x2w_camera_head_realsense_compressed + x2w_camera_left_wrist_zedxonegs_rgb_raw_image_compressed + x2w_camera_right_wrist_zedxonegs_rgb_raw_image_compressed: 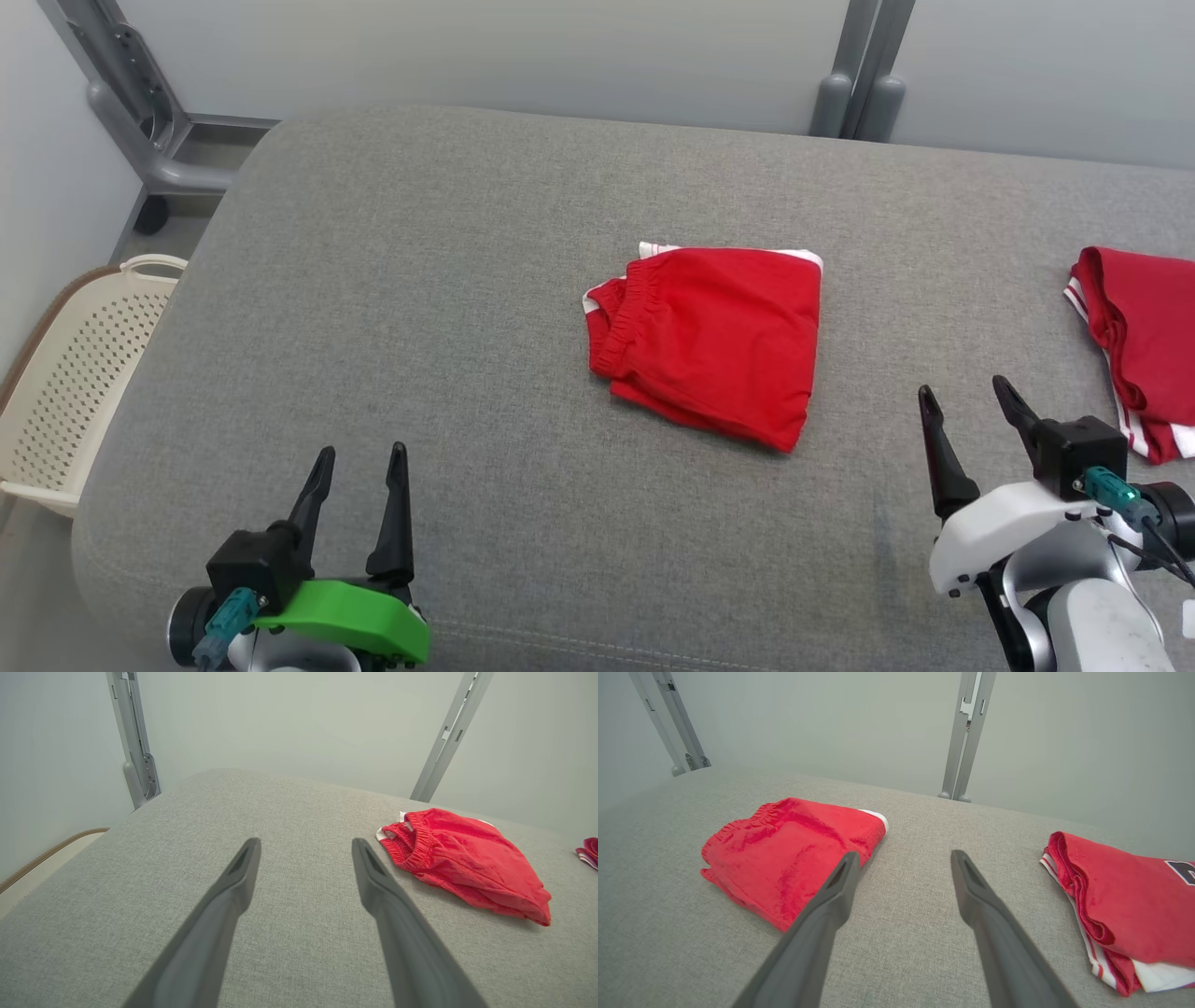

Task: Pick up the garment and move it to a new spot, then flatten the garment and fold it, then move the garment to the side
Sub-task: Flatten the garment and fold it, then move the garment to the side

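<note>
Head cam looks forward and down from above the near edge of the grey cushion (pixel 420 280), with the folded red shorts (pixel 714 341) about mid-frame. Left wrist cam sits low over the cushion, near-left of the shorts, facing the back wall; the shorts fall right of the left gripper (pixel 306 845). Right wrist cam sits low, near-right of the shorts and closer in; the shorts fall left of the right gripper (pixel 903 857). All three share the shorts and the grey uprights (pixel 864 75) behind them.

Grey cushion (pixel 420 327), cream basket (pixel 79 369), folded red jersey (pixel 1150 322)
</note>
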Robot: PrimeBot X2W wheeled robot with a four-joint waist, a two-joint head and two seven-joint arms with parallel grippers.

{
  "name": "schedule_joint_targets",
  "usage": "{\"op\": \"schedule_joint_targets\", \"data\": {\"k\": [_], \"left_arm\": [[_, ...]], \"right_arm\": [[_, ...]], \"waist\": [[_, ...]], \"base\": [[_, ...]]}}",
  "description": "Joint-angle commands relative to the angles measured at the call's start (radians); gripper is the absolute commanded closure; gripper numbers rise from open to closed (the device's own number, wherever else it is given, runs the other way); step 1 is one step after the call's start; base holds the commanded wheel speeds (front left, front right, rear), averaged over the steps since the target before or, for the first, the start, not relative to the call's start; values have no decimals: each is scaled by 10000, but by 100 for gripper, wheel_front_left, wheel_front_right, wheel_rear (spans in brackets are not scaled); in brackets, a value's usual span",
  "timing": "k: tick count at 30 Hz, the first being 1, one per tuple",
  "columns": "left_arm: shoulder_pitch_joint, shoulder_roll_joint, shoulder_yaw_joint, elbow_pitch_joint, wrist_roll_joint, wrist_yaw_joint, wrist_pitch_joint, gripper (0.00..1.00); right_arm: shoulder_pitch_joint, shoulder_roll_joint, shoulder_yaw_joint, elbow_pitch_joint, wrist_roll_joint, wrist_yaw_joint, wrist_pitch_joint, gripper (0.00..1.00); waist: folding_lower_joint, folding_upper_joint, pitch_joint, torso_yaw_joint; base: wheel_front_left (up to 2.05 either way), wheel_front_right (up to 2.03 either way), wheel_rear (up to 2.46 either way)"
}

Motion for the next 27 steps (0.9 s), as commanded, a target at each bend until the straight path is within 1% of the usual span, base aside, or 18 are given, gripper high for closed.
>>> {"op": "schedule_joint_targets", "data": {"k": [1, 5, 9, 13, 15, 18, 21, 25, 27], "left_arm": [[143, 90, -5, -31, -44, 44, 26, 0], [224, 116, -58, -99, -49, 69, 71, 0], [225, 113, -146, -176, -63, 70, 129, 0], [129, 91, -222, -216, -82, 58, 153, 0], [54, 77, -265, -230, -89, 40, 161, 0], [-69, 65, -308, -226, -91, 8, 150, 0], [-181, 38, -371, -180, -103, -26, 133, 0], [-319, 1, -472, -79, -105, -71, 107, 0], [-377, -13, -512, -37, -106, -76, 89, 0]], "right_arm": [[-159, -14, -19, 173, 141, -9, 230, 0], [-643, -7, 89, 593, 403, -7, 1053, 0], [-1289, -14, -18, 1070, 439, -9, 2469, 0], [-2063, -2, -399, 1684, 1131, -6, 4047, 0], [-2552, -25, -604, 1954, 1342, -7, 4616, 0], [-3183, -16, -917, 2392, 1129, -7, 5376, 0], [-3883, -18, -1171, 2773, 1115, -7, 5871, 0], [-4587, -10, -1424, 3621, 1482, -7, 6463, 0], [-4982, -15, -1562, 4118, 1775, -6, 6582, 0]], "waist": [[0, -1, -54, -45], [0, -1, -73, -57], [0, -1, -29, -20], [0, -1, 98, 72], [0, -1, 190, 144], [0, -1, 353, 255], [0, -1, 528, 384], [0, -1, 721, 566], [0, -1, 805, 652]], "base": [[0, 0, 0], [0, 0, 0], [0, 0, 0], [0, 0, 0], [0, 0, 0], [0, 0, 0], [0, 0, 0], [0, 0, 0], [0, 0, 0]]}}
